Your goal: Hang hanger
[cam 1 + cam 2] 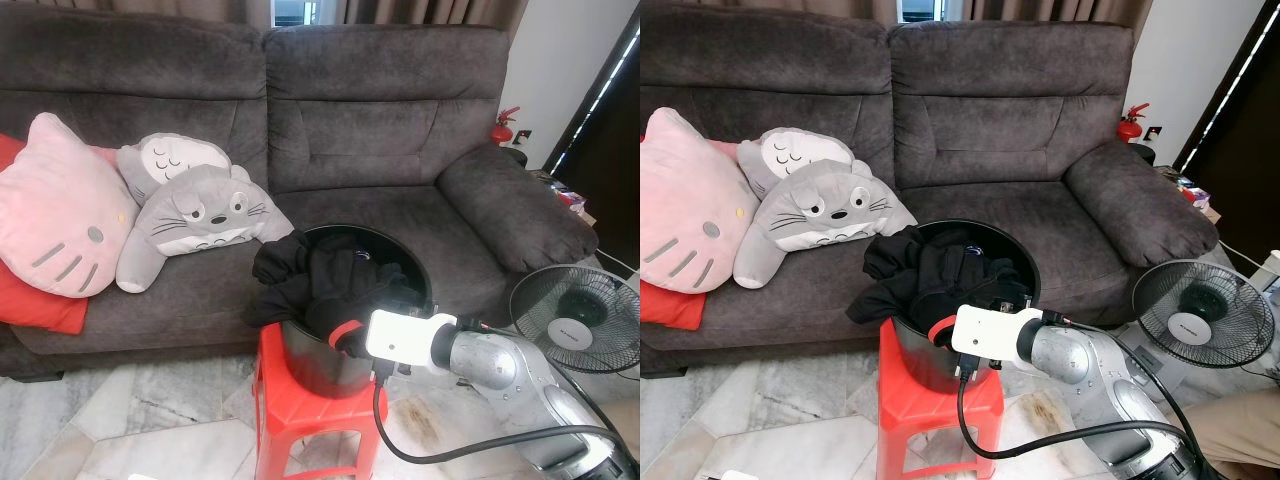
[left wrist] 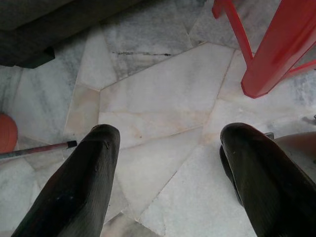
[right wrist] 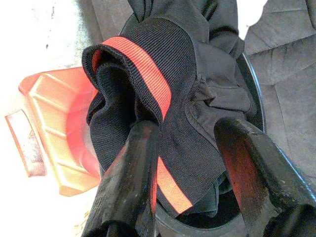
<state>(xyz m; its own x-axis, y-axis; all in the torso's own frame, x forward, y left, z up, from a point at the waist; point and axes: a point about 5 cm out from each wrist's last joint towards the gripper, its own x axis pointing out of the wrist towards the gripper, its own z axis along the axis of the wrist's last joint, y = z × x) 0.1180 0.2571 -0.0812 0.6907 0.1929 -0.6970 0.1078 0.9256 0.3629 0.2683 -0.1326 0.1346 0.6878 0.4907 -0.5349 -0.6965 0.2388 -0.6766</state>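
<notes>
While your left gripper hangs idle down low over the marble floor with its fingers spread apart on nothing, your right gripper is the one at work. You've got it reaching in from the right to the near rim of the black bucket, which sits on the red stool right in front of you. Its two fingers sit on either side of a fold of black clothing with an orange stripe, the ribbed cuff bit. They look open at the cloth, and there's a visible gap between them, so don't call it a pinch yet. More of that dark clothing spills over the bucket's left edge.

Can't make out any hanger here, honestly.

To the near right you've got a standing fan on the floor. Further back is the grey sofa, with a grey Totoro cushion and a pink cat cushion on its left half. Far right, a small red fire extinguisher sits past the armrest.
</notes>
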